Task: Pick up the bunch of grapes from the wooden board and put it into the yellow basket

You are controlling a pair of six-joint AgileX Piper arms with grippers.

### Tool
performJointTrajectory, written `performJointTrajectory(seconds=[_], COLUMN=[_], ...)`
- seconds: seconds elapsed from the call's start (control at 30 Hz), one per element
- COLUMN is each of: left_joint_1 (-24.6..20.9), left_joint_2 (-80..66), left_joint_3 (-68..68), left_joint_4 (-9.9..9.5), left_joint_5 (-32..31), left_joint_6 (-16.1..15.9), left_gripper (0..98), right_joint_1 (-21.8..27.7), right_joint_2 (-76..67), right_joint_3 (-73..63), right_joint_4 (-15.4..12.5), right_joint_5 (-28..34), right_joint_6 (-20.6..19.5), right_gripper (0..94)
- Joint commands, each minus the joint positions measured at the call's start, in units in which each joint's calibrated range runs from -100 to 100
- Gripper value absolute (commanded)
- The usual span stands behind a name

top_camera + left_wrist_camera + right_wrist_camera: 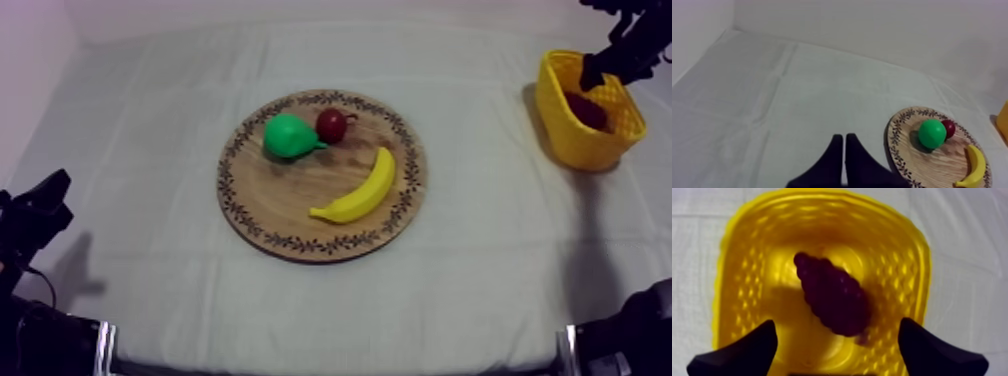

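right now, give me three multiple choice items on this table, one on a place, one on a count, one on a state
1. Where is the bunch of grapes?
A. on the wooden board
B. in the yellow basket
C. beside the yellow basket

2. How many fruits lie on the wooden board?
A. two
B. three
C. four

3. The right hand is:
A. open
B. shut on the bunch of grapes
C. shut on nothing

Answers:
1 B, the bunch of grapes lies on the floor of the yellow basket.
2 B, a pear, a small red fruit and a banana.
3 A, its fingers stand wide apart above the yellow basket, gripping nothing.
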Motion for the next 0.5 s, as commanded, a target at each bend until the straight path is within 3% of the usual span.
performJointTrajectory(seconds=[0.0,0.47], left_joint_1=[0.0,0.0], left_joint_2=[0.0,0.0], left_joint_3=[0.0,0.0], left_joint_4=[-0.04,-0.04], left_joint_5=[0.0,0.0], left_joint_6=[0.0,0.0], left_gripper=[0.1,0.1], right_joint_1=[-0.2,0.8], right_joint_2=[-2.2,-29.4], right_joint_3=[1.3,24.0], right_joint_4=[0.4,2.2], right_joint_5=[-1.1,-17.3], right_joint_6=[-0.2,-1.2], right_gripper=[69.6,54.6])
